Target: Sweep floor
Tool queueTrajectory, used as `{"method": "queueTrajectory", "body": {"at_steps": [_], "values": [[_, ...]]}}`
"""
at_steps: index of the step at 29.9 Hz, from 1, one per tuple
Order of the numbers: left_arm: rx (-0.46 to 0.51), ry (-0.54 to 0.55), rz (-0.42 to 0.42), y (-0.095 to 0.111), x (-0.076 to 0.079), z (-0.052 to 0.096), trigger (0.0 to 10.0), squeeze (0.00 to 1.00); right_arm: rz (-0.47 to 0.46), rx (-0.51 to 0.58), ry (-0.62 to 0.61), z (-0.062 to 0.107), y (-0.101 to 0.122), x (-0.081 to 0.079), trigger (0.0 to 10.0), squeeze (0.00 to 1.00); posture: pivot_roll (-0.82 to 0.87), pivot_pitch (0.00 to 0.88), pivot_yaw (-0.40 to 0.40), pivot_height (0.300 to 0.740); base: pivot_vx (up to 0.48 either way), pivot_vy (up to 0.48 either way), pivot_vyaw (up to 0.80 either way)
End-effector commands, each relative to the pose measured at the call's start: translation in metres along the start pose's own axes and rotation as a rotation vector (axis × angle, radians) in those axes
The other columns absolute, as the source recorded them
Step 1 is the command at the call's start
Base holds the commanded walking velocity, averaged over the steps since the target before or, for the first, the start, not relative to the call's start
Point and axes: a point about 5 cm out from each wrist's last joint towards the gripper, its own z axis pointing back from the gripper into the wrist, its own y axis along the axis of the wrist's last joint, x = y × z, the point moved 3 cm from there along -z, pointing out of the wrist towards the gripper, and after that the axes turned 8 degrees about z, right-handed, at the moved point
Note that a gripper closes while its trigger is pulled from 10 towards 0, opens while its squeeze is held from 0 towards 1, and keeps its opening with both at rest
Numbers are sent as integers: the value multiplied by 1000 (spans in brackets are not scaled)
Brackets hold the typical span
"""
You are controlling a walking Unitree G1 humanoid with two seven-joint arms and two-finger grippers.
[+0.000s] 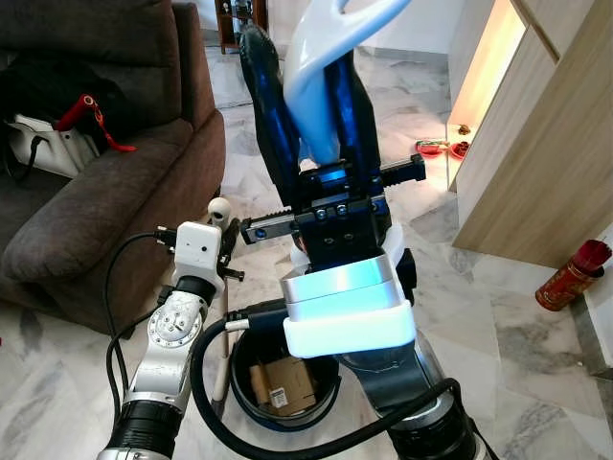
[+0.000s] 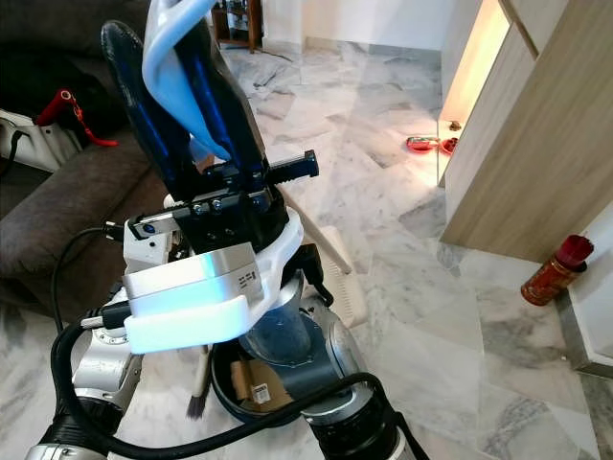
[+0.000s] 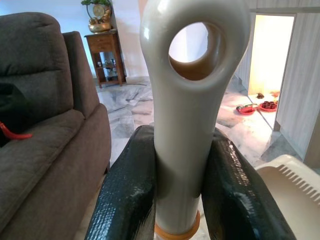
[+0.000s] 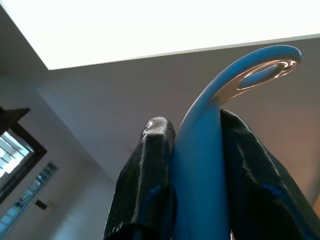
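Note:
My right gripper is raised close in front of the head camera, pointing up. It is shut on a pale blue-white handle with a looped end, the handle pressed between both fingers. Lower left, my left gripper is shut on the cream brush handle, which has a hole at its top. The brush's stick runs down to dark bristles near the floor. A cream ribbed dustpan lies on the marble floor beside my arms, also seen as the dustpan past the left fingers.
A black round bin with a cardboard box stands right below my arms. The brown sofa is on the left. A wooden cabinet, a red cylinder and red dishes are on the right.

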Motion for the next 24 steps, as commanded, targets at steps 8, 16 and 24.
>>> {"method": "queueTrajectory", "body": {"at_steps": [8, 16, 24], "values": [[40, -24, 6, 7, 7, -1, 10000, 0, 151, -270, -111, 18, -71, 60, 10000, 0, 114, 78, -43, 740, 0, 0, 0], [37, -28, 7, 7, 8, 0, 10000, 0, 245, -436, -189, 45, -109, 108, 10000, 0, 112, 80, -41, 740, 0, 0, 0], [41, -26, 8, 8, 8, 1, 10000, 0, 161, -635, -327, 80, -136, 130, 10000, 0, 116, 78, -36, 740, 0, 0, 0]]}}
